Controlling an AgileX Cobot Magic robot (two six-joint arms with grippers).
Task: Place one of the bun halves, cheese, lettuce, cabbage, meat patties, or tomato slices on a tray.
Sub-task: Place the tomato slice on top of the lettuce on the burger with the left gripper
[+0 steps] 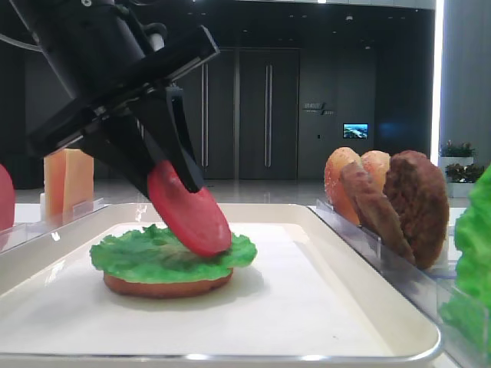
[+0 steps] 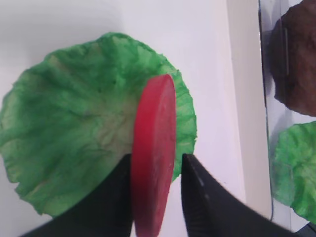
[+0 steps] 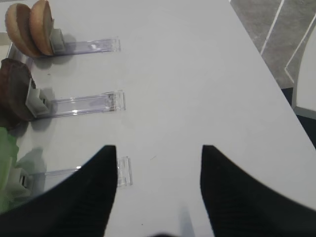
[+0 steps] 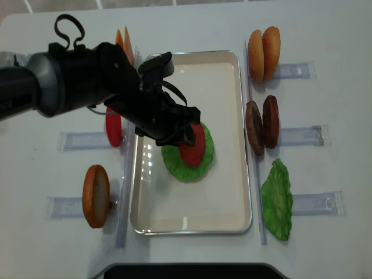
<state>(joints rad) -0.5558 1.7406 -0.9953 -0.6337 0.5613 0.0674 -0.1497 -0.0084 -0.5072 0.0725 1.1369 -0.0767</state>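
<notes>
A smooth red round tomato slice (image 2: 152,158) stands tilted on edge, its lower rim touching the ruffled green lettuce leaf (image 2: 74,133) on the shallow white tray (image 4: 232,87). The left gripper (image 2: 157,170) flanks it, black fingers opening around it. The right gripper (image 3: 158,163), beyond the tray, is spread with nothing between its fingers.

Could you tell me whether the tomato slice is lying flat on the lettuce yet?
No, the tomato slice is tilted, only its lower edge touching the lettuce.
</notes>
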